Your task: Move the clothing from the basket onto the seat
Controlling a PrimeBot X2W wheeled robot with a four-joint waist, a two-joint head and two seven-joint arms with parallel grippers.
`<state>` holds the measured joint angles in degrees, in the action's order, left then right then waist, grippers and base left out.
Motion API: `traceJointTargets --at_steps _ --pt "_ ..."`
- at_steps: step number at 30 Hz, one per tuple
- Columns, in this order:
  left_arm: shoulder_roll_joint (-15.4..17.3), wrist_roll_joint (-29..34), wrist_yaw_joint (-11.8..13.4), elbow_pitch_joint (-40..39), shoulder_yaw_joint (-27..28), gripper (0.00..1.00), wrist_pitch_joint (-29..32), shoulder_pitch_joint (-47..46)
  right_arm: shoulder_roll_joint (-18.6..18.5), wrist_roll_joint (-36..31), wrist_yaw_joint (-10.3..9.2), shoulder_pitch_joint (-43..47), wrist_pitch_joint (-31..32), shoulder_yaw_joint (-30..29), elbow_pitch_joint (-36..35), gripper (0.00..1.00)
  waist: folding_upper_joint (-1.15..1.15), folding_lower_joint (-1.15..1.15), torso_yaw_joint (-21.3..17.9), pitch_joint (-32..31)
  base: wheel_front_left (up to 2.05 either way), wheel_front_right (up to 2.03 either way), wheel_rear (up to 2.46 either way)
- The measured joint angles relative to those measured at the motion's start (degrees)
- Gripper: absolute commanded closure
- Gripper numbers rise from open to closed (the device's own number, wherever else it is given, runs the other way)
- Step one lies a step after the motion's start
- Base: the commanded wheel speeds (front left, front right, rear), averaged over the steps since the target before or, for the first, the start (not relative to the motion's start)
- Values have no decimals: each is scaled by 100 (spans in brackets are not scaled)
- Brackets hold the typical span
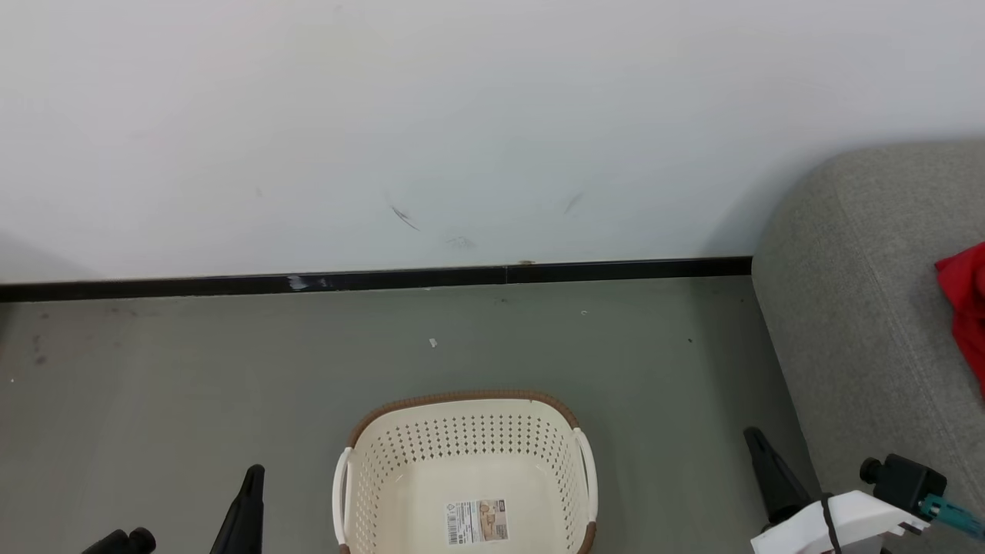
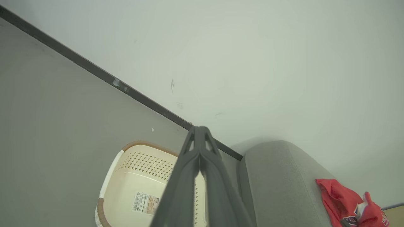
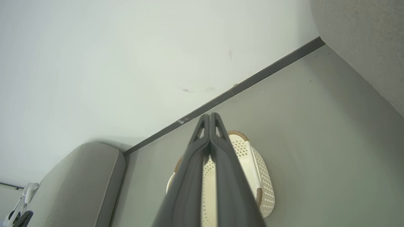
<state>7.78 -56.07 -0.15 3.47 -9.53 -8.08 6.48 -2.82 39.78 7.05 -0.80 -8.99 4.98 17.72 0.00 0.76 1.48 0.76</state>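
Clothing (image 2: pixel 337 195) on seat (image 2: pixel 277 176): soft, light, probably best pinched at a raised fold. Left gripper (image 2: pixel 199 130) and right gripper (image 3: pixel 209 117) are clenched, holding nothing.

The basket (image 1: pixel 462 446) runs off the bottom edge, the red clothing (image 1: pixel 966 308) off the right; the label (image 1: pixel 477 522) is unreadable.

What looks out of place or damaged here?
Nothing serious. The wall has dark scuffs, the skirting a white scrape, and a white scrap lies on the floor. The basket stands upright; red clothing lies on the seat.
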Motion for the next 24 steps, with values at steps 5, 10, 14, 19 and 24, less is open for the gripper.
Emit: traceJointTargets --at_steps 5,10,14,19,24 --pt "-21 -350 -22 78 100 100 103 -27 -19 495 0 0 126 -73 -34 100 0 20 -14 -41 0 0 0" --pt "-41 -648 -60 148 172 100 198 -62 -45 922 0 -1 219 -135 -49 100 0 23 -25 -64 0 0 0" --pt "-64 -898 -108 211 242 100 255 -159 -63 1256 0 -3 281 -204 -55 100 0 17 -34 -75 0 0 0" --pt "-85 -1188 -157 305 319 100 356 -174 -68 1674 0 -5 376 -255 -60 100 0 -6 -45 -73 0 0 0" --pt "-104 -1463 -205 381 392 100 450 -293 -80 2095 0 -26 457 -311 -69 100 0 -32 -58 -61 0 0 0"
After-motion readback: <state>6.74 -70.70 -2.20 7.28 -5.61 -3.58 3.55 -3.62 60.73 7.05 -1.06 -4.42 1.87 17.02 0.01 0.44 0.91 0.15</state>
